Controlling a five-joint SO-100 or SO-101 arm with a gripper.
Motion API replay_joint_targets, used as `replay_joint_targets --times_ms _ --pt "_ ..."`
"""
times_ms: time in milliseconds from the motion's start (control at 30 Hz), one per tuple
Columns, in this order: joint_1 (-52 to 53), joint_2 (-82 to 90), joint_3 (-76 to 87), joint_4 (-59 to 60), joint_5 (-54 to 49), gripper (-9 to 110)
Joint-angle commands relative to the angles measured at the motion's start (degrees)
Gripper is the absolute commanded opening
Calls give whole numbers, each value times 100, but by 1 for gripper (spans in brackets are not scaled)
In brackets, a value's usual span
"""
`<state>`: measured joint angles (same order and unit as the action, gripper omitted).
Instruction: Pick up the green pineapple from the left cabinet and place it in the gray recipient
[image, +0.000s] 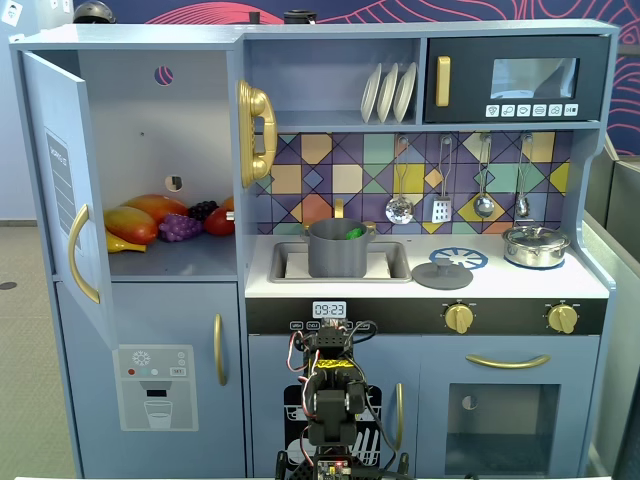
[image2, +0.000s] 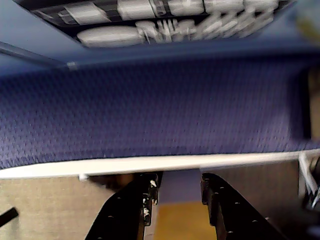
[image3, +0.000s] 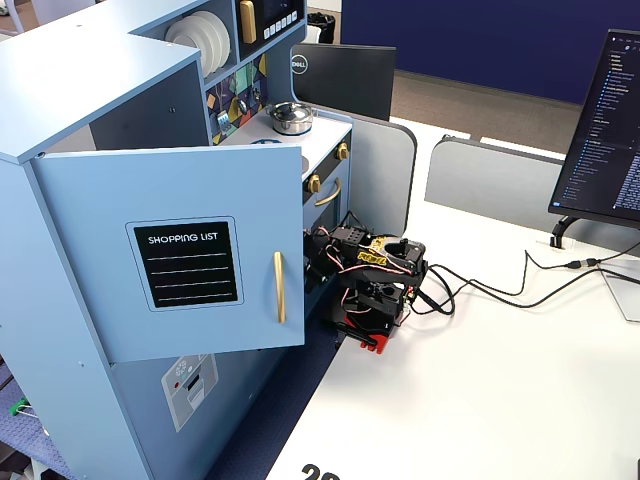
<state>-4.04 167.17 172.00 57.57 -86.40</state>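
The green pineapple (image: 353, 233) shows as a small green shape just over the rim of the gray recipient (image: 335, 255), which stands in the sink. The left cabinet (image: 140, 150) has its door (image: 60, 180) swung open; no green fruit shows inside it. In a fixed view the door (image3: 170, 250) hides the cabinet's inside. My arm (image: 330, 400) is folded low in front of the kitchen, far below both, and also shows in a fixed view (image3: 375, 275). In the wrist view my gripper (image2: 180, 177) has its jaws apart with nothing between them.
Mangoes (image: 130, 222), a purple grape bunch (image: 180, 227) and a red fruit lie on the cabinet shelf. A gray lid (image: 442, 273) and a shiny lidded pot (image: 535, 245) sit on the counter. Cables (image3: 500, 285) and a monitor (image3: 600, 120) are on the white table.
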Motion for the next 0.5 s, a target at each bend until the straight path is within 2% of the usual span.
replay_joint_targets --times_ms 0,167,333,400,467 --pt "-325 44 0 -9 158 0" --pt "-18 967 0 1362 -53 0" --pt "633 1494 0 2566 -932 0" --pt "703 1494 0 2848 -967 0" --pt "686 1494 0 2944 -563 0"
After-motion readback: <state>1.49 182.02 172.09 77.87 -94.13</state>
